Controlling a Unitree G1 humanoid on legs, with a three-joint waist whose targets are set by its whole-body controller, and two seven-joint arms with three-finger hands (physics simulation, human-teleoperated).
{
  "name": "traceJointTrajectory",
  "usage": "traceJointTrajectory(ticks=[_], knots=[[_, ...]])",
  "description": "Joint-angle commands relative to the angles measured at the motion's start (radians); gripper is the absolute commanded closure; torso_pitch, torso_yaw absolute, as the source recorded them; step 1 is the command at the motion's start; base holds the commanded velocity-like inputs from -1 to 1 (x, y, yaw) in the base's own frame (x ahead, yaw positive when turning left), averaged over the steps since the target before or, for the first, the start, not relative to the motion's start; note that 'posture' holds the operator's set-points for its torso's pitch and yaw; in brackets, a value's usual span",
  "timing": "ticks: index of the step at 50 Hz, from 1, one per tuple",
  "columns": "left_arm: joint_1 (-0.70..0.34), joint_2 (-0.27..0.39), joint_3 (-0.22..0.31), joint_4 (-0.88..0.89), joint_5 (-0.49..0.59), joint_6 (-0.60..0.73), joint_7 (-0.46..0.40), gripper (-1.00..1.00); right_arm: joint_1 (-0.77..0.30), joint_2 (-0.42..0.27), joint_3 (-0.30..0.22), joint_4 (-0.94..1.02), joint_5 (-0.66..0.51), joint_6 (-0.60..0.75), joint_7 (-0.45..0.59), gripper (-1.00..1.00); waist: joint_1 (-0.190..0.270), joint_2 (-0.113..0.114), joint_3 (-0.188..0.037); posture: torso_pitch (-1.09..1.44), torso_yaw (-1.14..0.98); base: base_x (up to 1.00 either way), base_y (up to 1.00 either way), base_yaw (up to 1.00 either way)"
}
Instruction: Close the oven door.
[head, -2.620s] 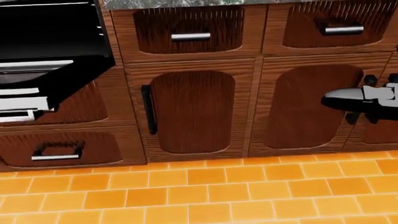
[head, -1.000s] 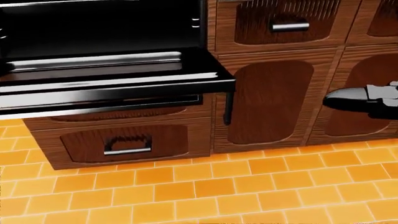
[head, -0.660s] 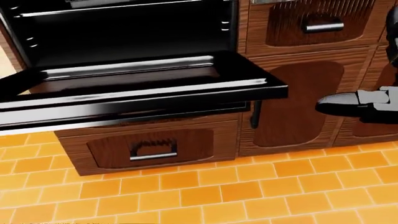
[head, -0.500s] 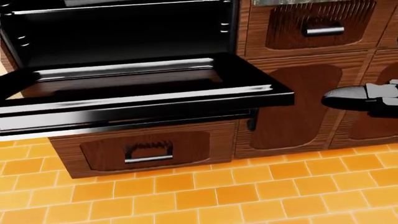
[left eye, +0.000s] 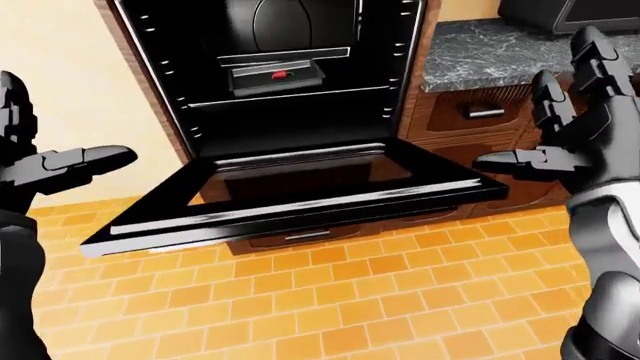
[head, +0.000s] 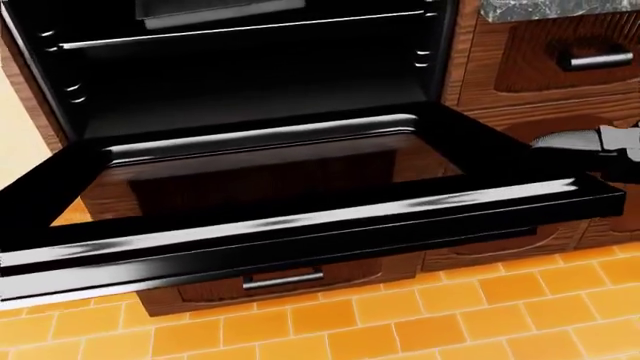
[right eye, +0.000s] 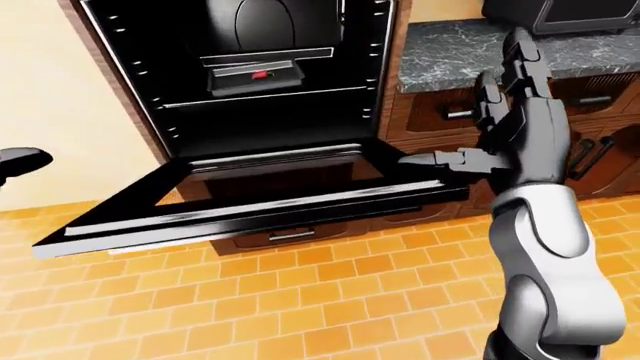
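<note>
None of the closing is done: the oven door (left eye: 300, 199) lies fully dropped at centre, untouched. Left hand (left eye: 45, 169) at nine o'clock and right hand (right eye: 510, 124) at three o'clock hover with fingers spread, grasping nothing.

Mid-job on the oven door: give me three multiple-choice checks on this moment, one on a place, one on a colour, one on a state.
1. Where is the right hand in the right-eye view?
A. right of the oven door
B. under the door
C. inside the oven

2. What colour is the floor?
A. grey
B. orange
C. white

3. How does the oven door stand?
A. shut
B. barely ajar
C. dropped fully open

Answers:
1 A, the hand stands open beside the door's right corner.
2 B, orange tiles fill the bottom of each view.
3 C, the door lies nearly flat and the oven cavity shows behind it.
</note>
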Motion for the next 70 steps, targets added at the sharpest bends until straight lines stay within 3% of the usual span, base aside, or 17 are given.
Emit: traceJointTrajectory(ticks=[1,9,14,16,28,33,38,40,41,51,53,54,60,62,64,65,70], knots=[[-0.019,0.017,0.008,-0.021,-0.006,-0.024,-0.001,-1.0,-0.021,-0.013,-0.01,-0.018,0.013,-0.021,-0.01,-1.0,0.0,-0.004,-0.013,0.0,0.0,0.16,0.66,0.0],[-0.02,0.024,0.012,-0.02,-0.015,-0.021,0.002,-1.0,-0.026,-0.017,-0.01,-0.016,0.039,-0.014,-0.025,-1.0,-0.019,-0.031,-0.031,0.0,0.0,0.14,0.74,0.0],[-0.022,0.031,0.016,-0.022,-0.024,-0.016,0.007,-1.0,-0.029,-0.023,-0.012,-0.019,0.054,-0.006,-0.035,-1.0,-0.02,0.044,-0.03,0.0,0.0,0.08,0.79,0.0],[-0.023,0.031,0.014,-0.024,-0.024,-0.015,0.011,-1.0,-0.028,-0.025,-0.011,-0.02,0.056,-0.006,-0.037,-1.0,-0.015,0.133,-0.054,0.0,0.0,0.06,0.8,0.0],[-0.036,0.057,0.031,-0.04,-0.059,0.011,0.031,-1.0,-0.051,-0.055,-0.03,-0.036,0.106,0.028,-0.069,-1.0,0.006,-0.021,-0.026,0.0,0.0,0.05,0.82,0.0],[-0.034,0.068,0.034,-0.034,-0.067,0.004,0.033,-1.0,-0.061,-0.075,-0.039,-0.037,0.127,0.034,-0.082,-1.0,-0.016,-0.032,-0.042,0.0,0.0,0.03,0.82,0.0],[-0.032,0.07,0.034,-0.036,-0.07,0.005,0.036,-1.0,-0.065,-0.086,-0.042,-0.032,0.139,0.033,-0.089,-1.0,-0.026,0.04,-0.017,0.0,0.0,0.03,0.82,0.0],[-0.032,0.07,0.034,-0.034,-0.071,0.004,0.036,-1.0,-0.067,-0.088,-0.042,-0.031,0.143,0.033,-0.093,-1.0,-0.014,0.155,-0.051,0.0,0.0,0.03,0.81,0.0],[-0.031,0.071,0.035,-0.033,-0.071,0.003,0.035,-1.0,-0.069,-0.09,-0.041,-0.032,0.146,0.034,-0.096,-1.0,-0.015,0.09,-0.027,0.0,0.0,0.02,0.82,0.0],[-0.031,0.083,0.045,-0.038,-0.083,0.009,0.038,-1.0,-0.085,-0.121,-0.056,-0.044,0.184,0.057,-0.118,-1.0,-0.002,0.004,-0.01,0.0,0.0,0.02,0.82,0.0],[-0.032,0.086,0.046,-0.04,-0.086,0.009,0.04,-1.0,-0.092,-0.133,-0.063,-0.046,0.199,0.065,-0.126,-1.0,-0.009,-0.048,-0.031,0.0,0.0,0.01,0.82,0.0],[-0.031,0.087,0.048,-0.038,-0.086,0.008,0.038,-1.0,-0.092,-0.135,-0.064,-0.046,0.201,0.065,-0.128,-1.0,-0.024,-0.015,-0.016,0.0,0.0,0.02,0.81,0.0],[-0.031,0.089,0.045,-0.038,-0.087,0.007,0.041,-1.0,-0.09,-0.146,-0.062,-0.04,0.209,0.057,-0.133,-1.0,-0.028,-0.008,-0.022,0.0,0.0,0.02,0.82,0.0],[-0.031,0.089,0.045,-0.038,-0.087,0.006,0.04,-1.0,-0.09,-0.147,-0.061,-0.04,0.209,0.056,-0.135,-1.0,-0.03,0.036,-0.014,0.0,0.0,0.01,0.81,0.0],[-0.032,0.091,0.046,-0.038,-0.088,0.008,0.04,-1.0,-0.089,-0.149,-0.058,-0.04,0.205,0.047,-0.134,-1.0,-0.015,0.15,-0.048,0.0,0.0,0.02,0.71,0.0],[-0.032,0.092,0.046,-0.038,-0.088,0.008,0.04,-1.0,-0.087,-0.151,-0.054,-0.038,0.194,0.038,-0.131,-1.0,-0.021,0.085,-0.019,0.0,0.0,0.01,0.47,0.0],[-0.035,0.096,0.048,-0.038,-0.092,0.009,0.043,-1.0,-0.087,-0.149,-0.042,-0.017,0.15,0.017,-0.121,-1.0,-0.015,0.088,-0.026,0.0,0.0,0.0,0.01,0.0]])
